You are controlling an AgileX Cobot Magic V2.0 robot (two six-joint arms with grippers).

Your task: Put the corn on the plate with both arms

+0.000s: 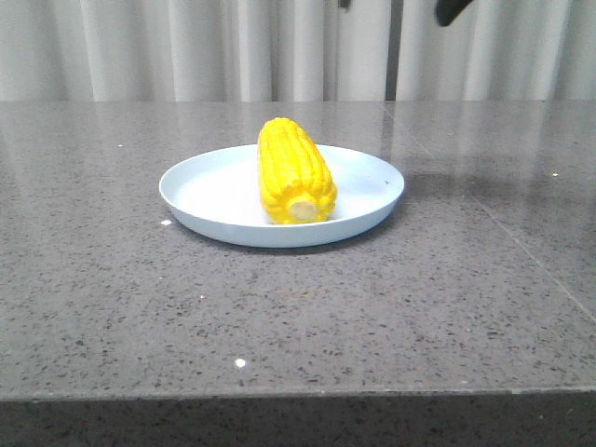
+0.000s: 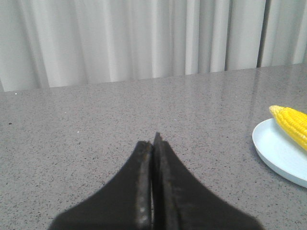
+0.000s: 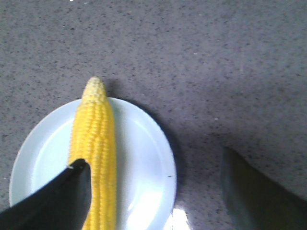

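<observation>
The yellow corn [image 1: 293, 172] lies on the pale blue plate [image 1: 209, 191] at the middle of the table, its cream stub end toward the front edge. My right gripper [image 3: 153, 158] is open and empty, high above the plate [image 3: 144, 163], apart from the corn [image 3: 96, 139]. One finger overlaps the corn in that view and the other hangs over the bare table. My left gripper [image 2: 153, 139] is shut and empty, high over the table to the left of the plate [image 2: 278, 153], where the corn's tip [image 2: 292, 122] shows. Neither gripper touches the corn.
The grey speckled stone table [image 1: 419, 307] runs to a front edge near the bottom of the front view. White curtains [image 1: 186, 47] hang behind it. A black part of an arm [image 1: 453, 9] shows at the top edge of the front view.
</observation>
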